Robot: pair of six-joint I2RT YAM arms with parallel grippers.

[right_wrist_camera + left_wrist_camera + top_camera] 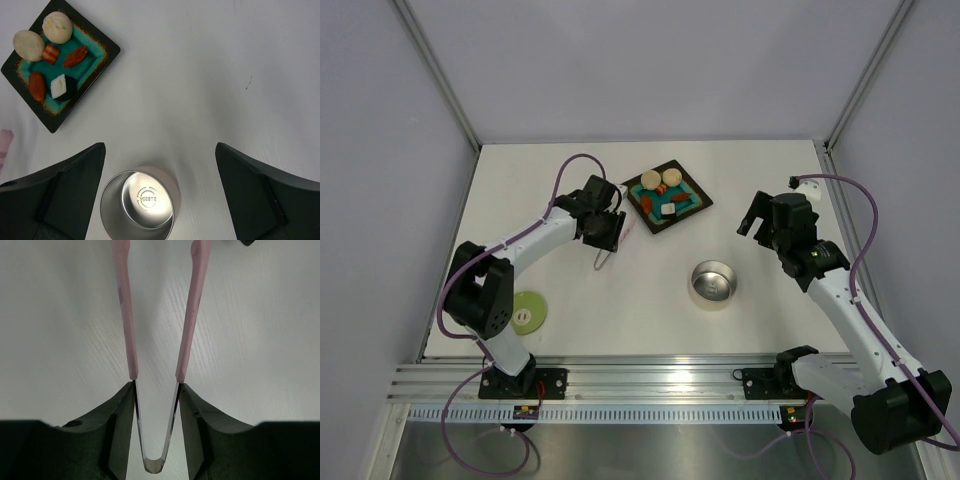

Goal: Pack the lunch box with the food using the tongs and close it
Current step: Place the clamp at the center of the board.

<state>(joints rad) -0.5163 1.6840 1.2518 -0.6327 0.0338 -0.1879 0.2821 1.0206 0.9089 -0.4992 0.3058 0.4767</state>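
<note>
Left fingers clasp the pink tongs at the steel hinge end only, over bare surface; so short a hold may let them twist or slip, and a round bun could roll free. Right fingers stand wide above the empty steel lunch box; the food sits on the teal tray, green lid well apart. The stamped word on the box floor is too small to read reliably.

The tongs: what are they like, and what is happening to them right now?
The tongs are slim, with two straight pale pink arms, plastic by the look, joined at the back by a thin, shiny metal bend. The arms stand apart and spread slightly toward tips that run out of the left wrist view. The left gripper holds them near the bend, one black jaw pressed on each side. They point toward the teal tray, over the white table; contact with it cannot be told.
</note>
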